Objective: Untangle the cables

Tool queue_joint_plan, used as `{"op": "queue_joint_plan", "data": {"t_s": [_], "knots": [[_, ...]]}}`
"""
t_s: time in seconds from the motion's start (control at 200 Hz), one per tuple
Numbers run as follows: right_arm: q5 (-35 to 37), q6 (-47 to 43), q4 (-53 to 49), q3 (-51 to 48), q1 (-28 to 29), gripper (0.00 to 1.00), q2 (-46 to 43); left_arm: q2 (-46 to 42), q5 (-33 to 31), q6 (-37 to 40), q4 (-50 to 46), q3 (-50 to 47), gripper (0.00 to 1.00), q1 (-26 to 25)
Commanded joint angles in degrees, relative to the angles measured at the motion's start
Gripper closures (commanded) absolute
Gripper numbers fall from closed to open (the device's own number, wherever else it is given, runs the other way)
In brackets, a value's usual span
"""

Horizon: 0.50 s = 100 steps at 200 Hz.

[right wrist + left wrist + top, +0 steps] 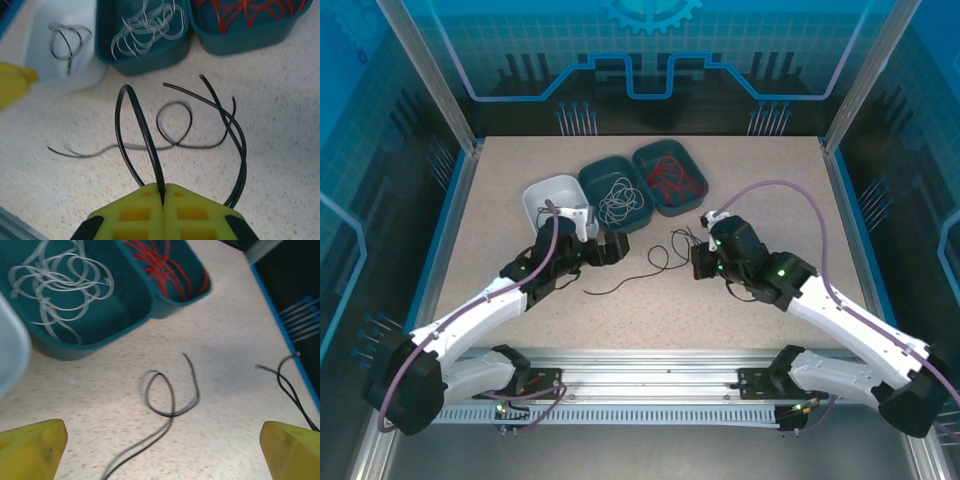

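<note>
My right gripper [697,262] [163,192] is shut on a black cable [151,150], which arches up from between its yellow pads. More black strands [239,150] curve past its right side. A loose black cable [630,280] [173,399] [191,119] lies looped on the table between the two grippers. The left gripper [612,248] [162,445] hovers over that loop's tail, open, with nothing between its fingers [30,450]. Whitish-grey cables [60,285] [145,30] fill one teal tray and red cables [165,265] [245,10] the other.
Three trays stand in a row at the back: a white one [535,195] holding a black cable [65,42], a teal one [588,180] and another teal one [642,158]. The right arm's purple hose [790,185] arcs above the table. Metal frame posts edge the table.
</note>
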Motion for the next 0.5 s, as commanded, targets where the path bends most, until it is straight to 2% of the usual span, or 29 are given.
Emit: {"op": "queue_joint_plan", "data": {"t_s": [0.0,0.16,0.255,0.37,0.495], "knots": [[-2.8,0.1,5.0,-2.1,-2.2,1.00,-3.6,-1.2,11.9,2.0,10.7,-1.4,0.07,-0.4],[-8.4,2.4,10.8,-5.9,-4.9,1.00,-5.7,-0.8,18.1,3.7,15.2,-0.9,0.15,-3.3],[-10.3,3.1,12.8,-6.7,-5.4,1.00,-5.6,0.2,17.5,5.7,15.2,0.4,0.17,-6.2],[-12.4,3.5,14.1,-6.6,-5.5,1.00,-4.6,3.5,15.9,6.1,16.1,2.4,0.27,-8.6],[-14.6,4.1,15.7,-6.5,-5.5,1.00,-3.7,8.0,15.1,6.4,17.6,5.2,0.28,-10.8]]}}
